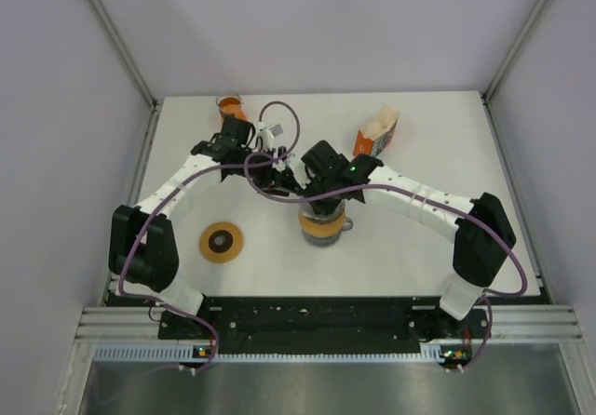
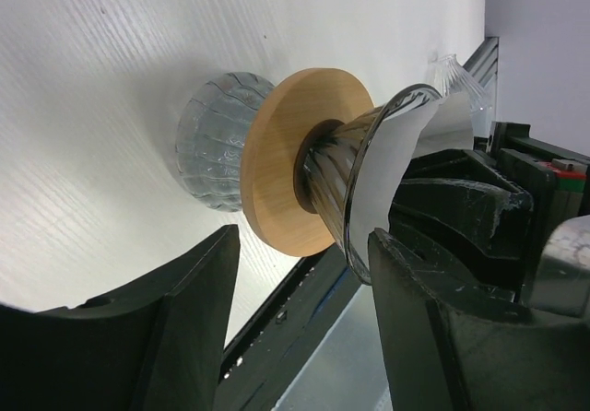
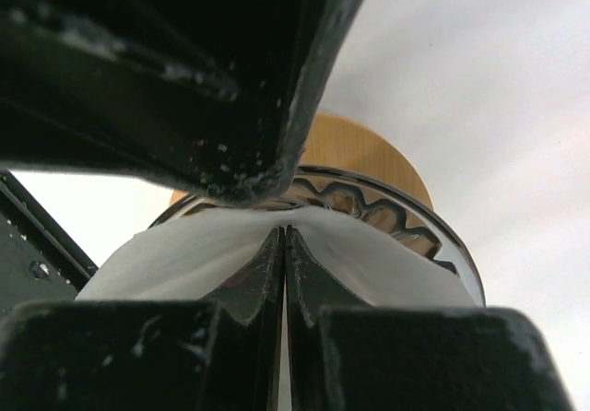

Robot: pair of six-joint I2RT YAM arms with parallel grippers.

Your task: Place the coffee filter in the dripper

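now | right fingers [image 3: 309, 287] pressed together, pinching the coffee filter [image 3: 184, 254] at the mouth of the dripper [image 2: 355, 181], mid-width on the bench [image 1: 400, 257], nearer its near edge | left fingers [image 2: 184, 337] spread beside the dripper, holding nothing | coffee filter looks partly in, not seated; seating and release remain

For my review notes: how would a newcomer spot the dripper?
At the centre of the white table, the dripper stands on a ribbed glass. Unlike the flat wooden disc to its left, it is a raised glass cone holding white filter paper.
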